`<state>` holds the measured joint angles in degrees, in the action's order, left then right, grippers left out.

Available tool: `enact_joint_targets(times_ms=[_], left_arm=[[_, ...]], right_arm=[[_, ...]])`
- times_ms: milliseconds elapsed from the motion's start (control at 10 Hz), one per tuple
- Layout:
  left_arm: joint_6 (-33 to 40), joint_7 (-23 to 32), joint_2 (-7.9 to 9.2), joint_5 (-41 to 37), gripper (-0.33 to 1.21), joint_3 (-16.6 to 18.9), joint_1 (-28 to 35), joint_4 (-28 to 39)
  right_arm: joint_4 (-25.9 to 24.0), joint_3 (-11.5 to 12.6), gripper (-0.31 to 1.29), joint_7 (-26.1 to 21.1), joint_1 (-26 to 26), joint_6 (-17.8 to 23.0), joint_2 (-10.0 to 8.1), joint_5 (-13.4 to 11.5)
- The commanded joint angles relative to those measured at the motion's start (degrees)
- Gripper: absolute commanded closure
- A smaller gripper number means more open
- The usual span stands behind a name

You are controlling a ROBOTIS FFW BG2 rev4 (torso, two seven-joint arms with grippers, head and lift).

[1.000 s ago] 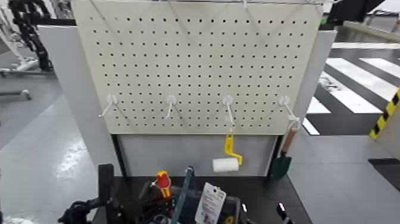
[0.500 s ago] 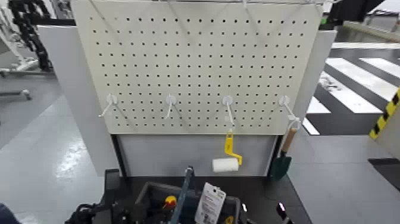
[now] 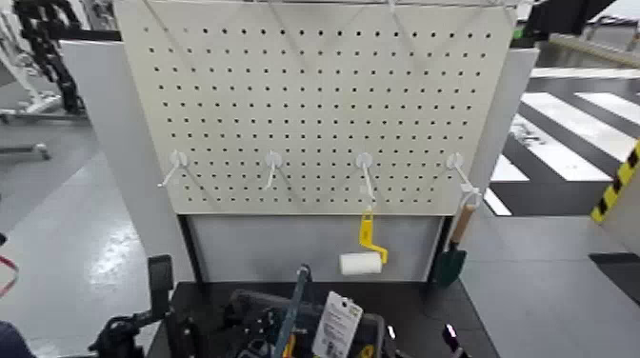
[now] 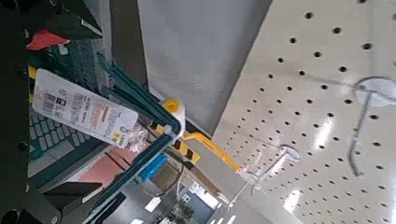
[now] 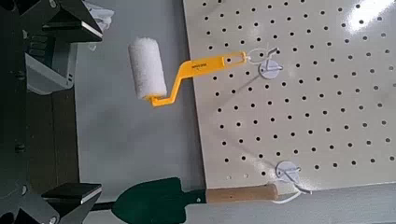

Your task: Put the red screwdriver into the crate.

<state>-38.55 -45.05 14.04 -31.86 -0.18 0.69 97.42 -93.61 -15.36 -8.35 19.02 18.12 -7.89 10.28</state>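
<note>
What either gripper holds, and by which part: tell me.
Nothing is held: the left gripper, over the crate, and the right gripper, before the board, both stand open.

Your left gripper (image 4: 71,107) is black, with blocky, angular tips. Beside that hand, your dark arm carries a flat, black rectangular plate (image 3: 160,286) with rounded corners. Your right gripper (image 5: 77,107) is black too, its wedge-shaped tips showing greyish faces, with dark, bulky housing (image 5: 21,112) behind them.

Cream perforated pegboard (image 3: 319,105), pale grey floor (image 3: 71,219), black-and-white striped flooring (image 3: 571,133), yellow-black hazard-striped edge (image 3: 619,181) at right
</note>
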Motion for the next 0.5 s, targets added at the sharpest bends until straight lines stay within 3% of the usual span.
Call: enact_joint_targets(times_ms=[100,300,500], left_arm=[[7.09,2.96,-0.24,2.94,0.13,0.97,1.42,3.12],[16.14,9.81,-0.86,6.99,0.13,0.71,4.68,6.55],[26.42,20.36,-1.65,7.25,0.13,-0.61,9.77,7.7]], right_arm=[[-0.08,0.07,0.16,0.0,0.05,-0.02,-0.02,0.0],[-0.17,0.16,0.16,0.0,0.23,-0.02,0.07,0.0],[-0.25,0.33,0.16,0.0,0.32,-0.02,0.15,0.0]])
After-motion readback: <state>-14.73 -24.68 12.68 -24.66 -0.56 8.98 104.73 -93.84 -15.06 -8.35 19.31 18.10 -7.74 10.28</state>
